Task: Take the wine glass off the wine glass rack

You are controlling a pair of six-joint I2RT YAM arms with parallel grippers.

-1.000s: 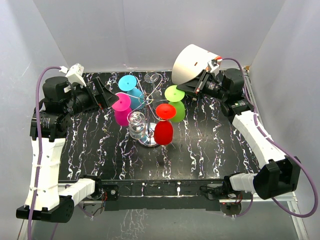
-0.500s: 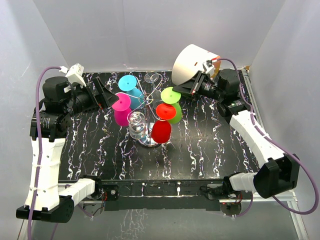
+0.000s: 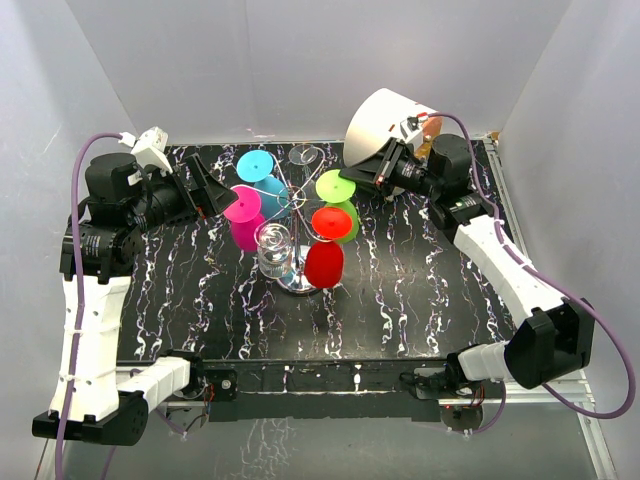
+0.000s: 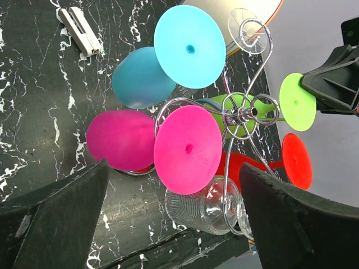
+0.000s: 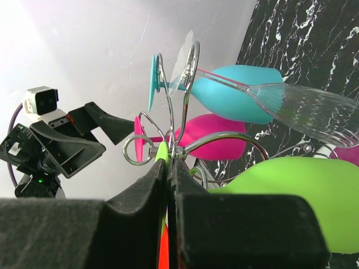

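My right pincer (image 5: pixel 167 163) is clamped on the thin foot of the green wine glass (image 3: pixel 334 187), which hangs upside down on the wine glass rack (image 4: pixel 238 114) at the middle of the surface (image 3: pixel 420 290). My left pincer (image 3: pixel 218 192) gapes wide, facing the pink glass (image 4: pixel 188 148).

Coloured glasses (image 4: pixel 188 148) tight around rack (image 4: pixel 238 112)

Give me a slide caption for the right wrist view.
Right claw pinching the foot of the green wine glass hanging on the rack.
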